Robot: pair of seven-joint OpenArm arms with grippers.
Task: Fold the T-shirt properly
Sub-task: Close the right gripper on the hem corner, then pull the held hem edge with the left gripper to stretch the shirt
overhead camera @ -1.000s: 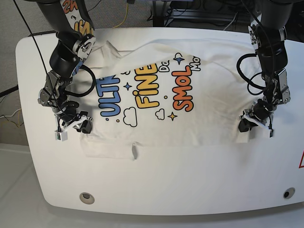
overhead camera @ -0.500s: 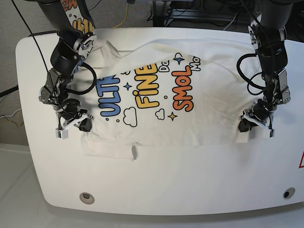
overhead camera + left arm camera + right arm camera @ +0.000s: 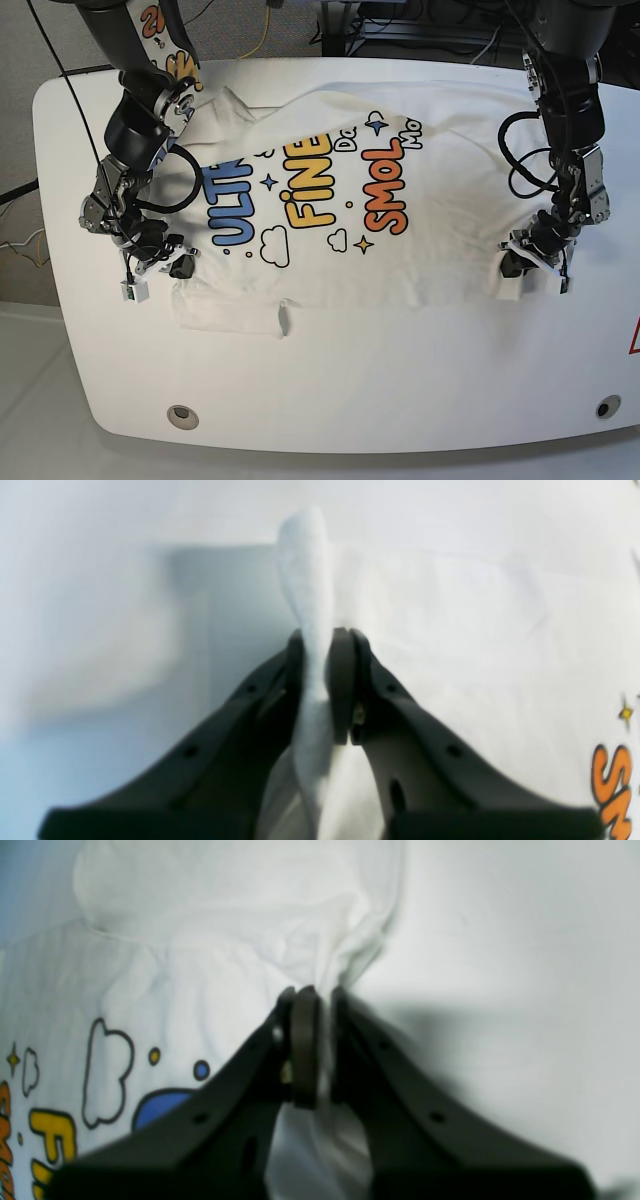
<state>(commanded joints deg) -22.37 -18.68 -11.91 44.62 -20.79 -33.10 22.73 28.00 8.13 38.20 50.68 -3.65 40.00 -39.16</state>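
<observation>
White T-shirt (image 3: 330,200) flat on table (image 3: 400,380), left fingers (image 3: 345,680) and right fingers (image 3: 305,1040) each clenched on pinched edge fabric

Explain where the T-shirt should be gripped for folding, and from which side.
Probably at its two side edges, one per arm, from outside inward: the T-shirt lies flat, print up. Both are pinched already: left gripper and right gripper each shut on a raised fold of cloth.
</observation>
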